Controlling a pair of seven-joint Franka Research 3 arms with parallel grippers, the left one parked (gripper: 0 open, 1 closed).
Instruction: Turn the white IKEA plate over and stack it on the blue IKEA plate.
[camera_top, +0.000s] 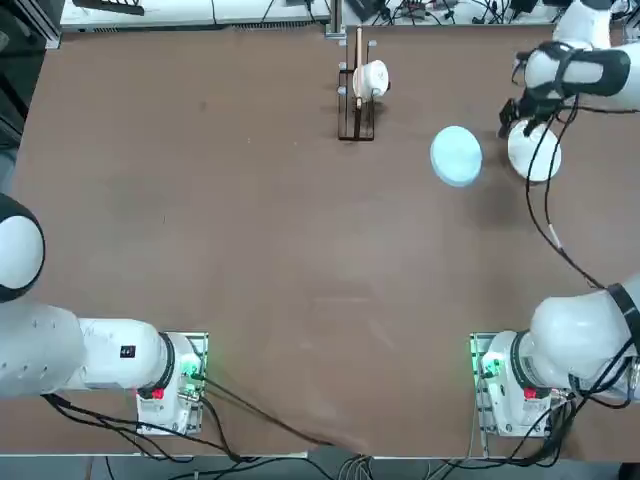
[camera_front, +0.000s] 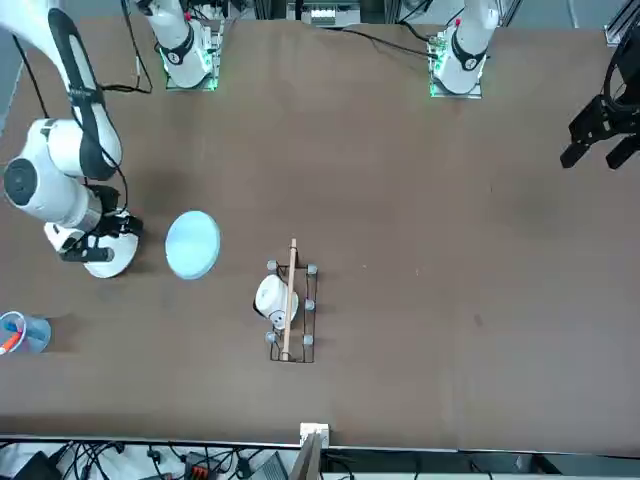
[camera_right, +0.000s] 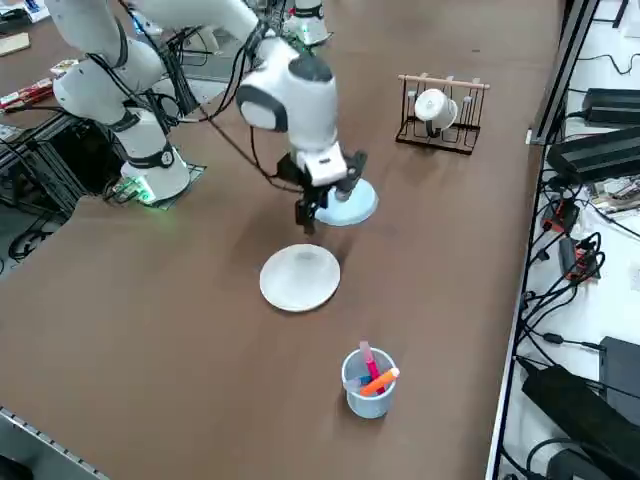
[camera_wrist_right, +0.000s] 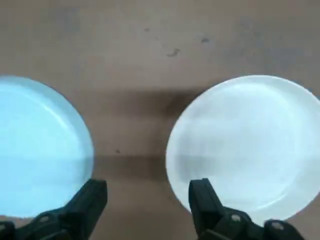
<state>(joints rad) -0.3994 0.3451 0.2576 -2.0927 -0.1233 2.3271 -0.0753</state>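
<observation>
The white IKEA plate lies flat on the brown table at the far right. The blue IKEA plate lies flat beside it, with a narrow strip of table between them. My right gripper hangs open above that strip and holds nothing. In the wrist view one of its fingers stands over the white plate's near rim and the other over the blue plate's edge. In the front view the arm covers part of the white plate.
A wooden rack holding a small white cup stands at the table's far middle. A clear blue cup with markers stands near the table's right edge, beyond the white plate.
</observation>
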